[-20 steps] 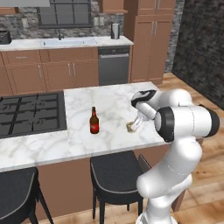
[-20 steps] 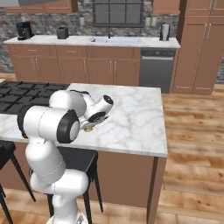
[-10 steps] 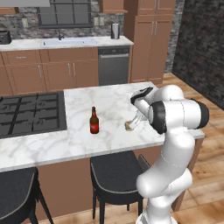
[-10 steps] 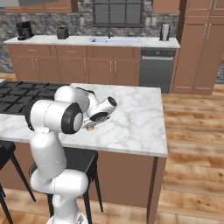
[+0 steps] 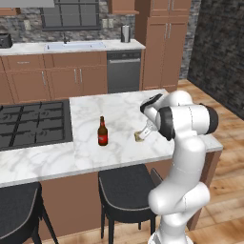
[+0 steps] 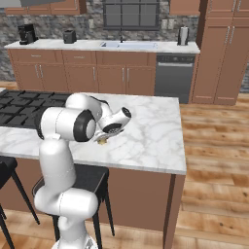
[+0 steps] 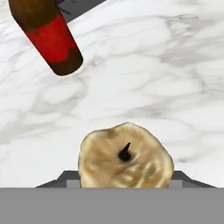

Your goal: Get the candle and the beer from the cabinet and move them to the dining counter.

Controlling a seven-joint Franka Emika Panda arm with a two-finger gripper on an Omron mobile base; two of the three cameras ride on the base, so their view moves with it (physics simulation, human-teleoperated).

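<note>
Gripper [image 5: 141, 135] is low over the dining counter [image 5: 124, 107], near its front edge toward the right end, jaws part open with the candle [image 5: 139, 137] sitting between them. Can't tell from these views whether the pads are still pressing it or already clear; candle bottom looks to be at the marble.

Candle is directly ahead of the hand along its axis: in the hand view the candle [image 7: 125, 158] shows wick-up, so its short axis is upright and at a slant to the approach. Next move, I'd guess, is a straight retreat back along the hand's axis, no sideways component.

Beer [image 5: 102, 131] stands upright on the counter to the left of the candle, between it and the cooktop [image 5: 31, 124], apart from both. Beer [image 7: 47, 36] has a red label; no readable text on it.
</note>
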